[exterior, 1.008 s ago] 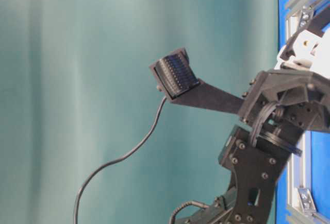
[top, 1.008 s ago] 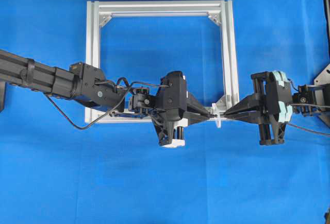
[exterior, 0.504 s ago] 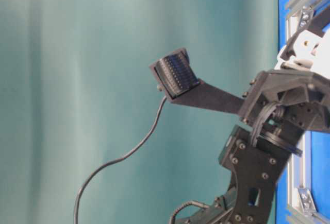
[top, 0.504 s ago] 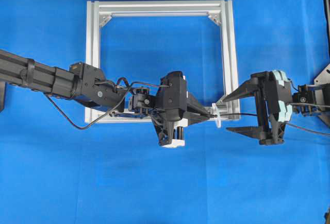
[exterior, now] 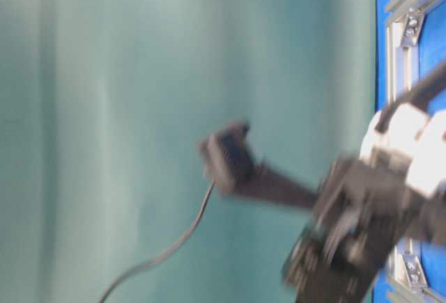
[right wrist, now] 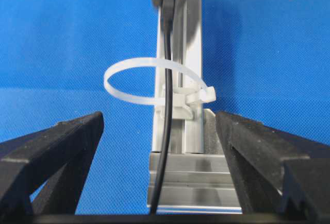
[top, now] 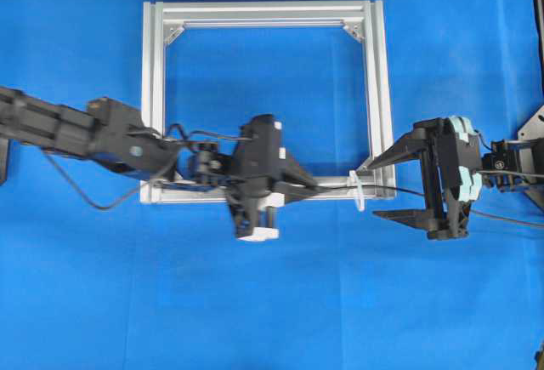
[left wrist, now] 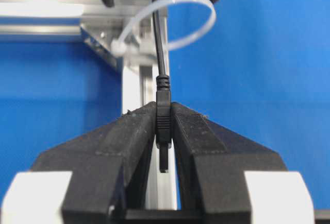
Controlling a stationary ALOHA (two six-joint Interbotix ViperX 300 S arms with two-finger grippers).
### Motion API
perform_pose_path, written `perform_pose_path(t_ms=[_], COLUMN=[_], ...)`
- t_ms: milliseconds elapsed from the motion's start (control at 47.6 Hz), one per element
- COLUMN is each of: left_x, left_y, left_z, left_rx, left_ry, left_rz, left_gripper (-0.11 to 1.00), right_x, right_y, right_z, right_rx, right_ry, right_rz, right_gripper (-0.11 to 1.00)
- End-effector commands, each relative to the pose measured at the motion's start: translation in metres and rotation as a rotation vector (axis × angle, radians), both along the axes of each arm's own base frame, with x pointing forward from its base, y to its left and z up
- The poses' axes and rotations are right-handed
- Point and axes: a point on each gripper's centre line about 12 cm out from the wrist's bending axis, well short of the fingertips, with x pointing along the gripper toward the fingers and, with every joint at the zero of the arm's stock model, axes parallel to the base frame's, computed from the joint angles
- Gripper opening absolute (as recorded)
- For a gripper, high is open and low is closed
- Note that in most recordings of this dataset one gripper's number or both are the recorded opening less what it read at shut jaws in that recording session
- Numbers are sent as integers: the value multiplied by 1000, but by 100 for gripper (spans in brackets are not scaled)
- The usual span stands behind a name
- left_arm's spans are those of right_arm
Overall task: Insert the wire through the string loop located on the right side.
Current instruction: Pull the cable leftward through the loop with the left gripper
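The thin black wire (top: pixel 399 190) runs through the small white string loop (top: pixel 359 190) at the frame's lower right corner. My left gripper (top: pixel 313 189) is shut on the wire's plug, left of the loop. The left wrist view shows the plug (left wrist: pixel 163 118) pinched between the jaws, with the wire rising through the loop (left wrist: pixel 203 7). My right gripper (top: pixel 371 191) stands open to the right of the loop. The wire (right wrist: pixel 166 147) passes untouched between its fingers (right wrist: pixel 56 152), and the loop (right wrist: pixel 129 69) sits just ahead of them.
The silver aluminium frame (top: pixel 153 89) lies flat on the blue cloth, and the loop sticks out from its bottom rail (right wrist: pixel 196 183). The table-level view is blurred by motion. A black mount (top: pixel 534 128) stands at the right edge.
My right gripper has opened and let go of the wire. My left gripper has drawn back to the left with the plug, pulling the wire further through the loop.
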Motion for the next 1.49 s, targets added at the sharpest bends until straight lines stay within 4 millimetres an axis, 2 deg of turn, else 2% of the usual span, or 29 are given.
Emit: perform_pose_path(t_ms=[0, 126, 420, 609, 798, 966, 1469], left_x=[-15, -47, -126, -165, -195, -205, -204], left_y=[-4, -6, 0, 3, 8, 10, 9], left_z=[28, 33, 23, 18, 14, 11, 10], left_rx=[-5, -6, -9, -7, -3, -1, -2], left_ry=[-55, -47, -2, 22, 39, 49, 66], left_rz=[-14, -26, -36, -48, -48, -48, -49], left_gripper=[8, 8, 8, 8, 8, 8, 8], right_x=[5, 5, 4, 4, 4, 4, 4], right_y=[0, 1, 3, 3, 3, 3, 3], right_z=[6, 5, 5, 5, 5, 5, 4], right_rx=[4, 3, 2, 1, 1, -1, -2], right_ry=[-24, -21, -20, -18, -18, -14, -6], right_rz=[-3, 0, 7, 9, 9, 11, 12], right_gripper=[94, 94, 94, 94, 94, 94, 94])
